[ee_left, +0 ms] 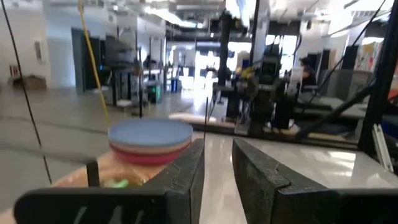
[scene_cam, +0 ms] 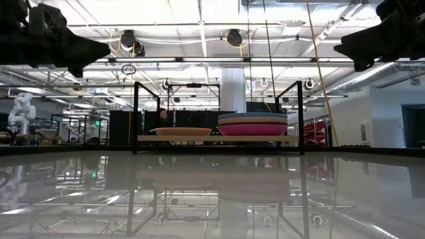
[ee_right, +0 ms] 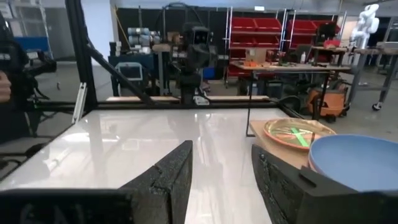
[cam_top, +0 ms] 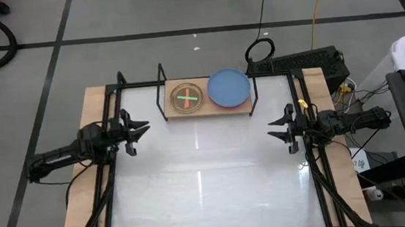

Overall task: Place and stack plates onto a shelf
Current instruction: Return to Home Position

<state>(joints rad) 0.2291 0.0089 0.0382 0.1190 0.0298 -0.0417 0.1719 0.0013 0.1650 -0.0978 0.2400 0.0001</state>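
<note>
Both arms sit off the plates, parked at the table [cam_top: 208, 179] sides.

Left gripper [cam_top: 140, 136] is at the left edge, well apart from the shelf [cam_top: 206, 111]. Its fingers show a narrow gap in the left wrist view [ee_left: 217, 149], with nothing between them.

Right gripper [cam_top: 277, 130] is at the right edge, just near of the shelf's right end. Its fingers are spread wider [ee_right: 222, 152] and it's also empty.

The shelf sits at the far edge of the table, centred, with black uprights at both ends.

- Left half: a single orange plate [cam_top: 187, 98] lying flat, with crossed green and red strokes on its face.
- Right half: a plate stack [scene_cam: 252, 126] with the blue plate [cam_top: 228, 87] on top and magenta at the bottom. The layers between are too thin to tell apart.

The stack and the single plate sit side by side. Their rims don't touch.
</note>
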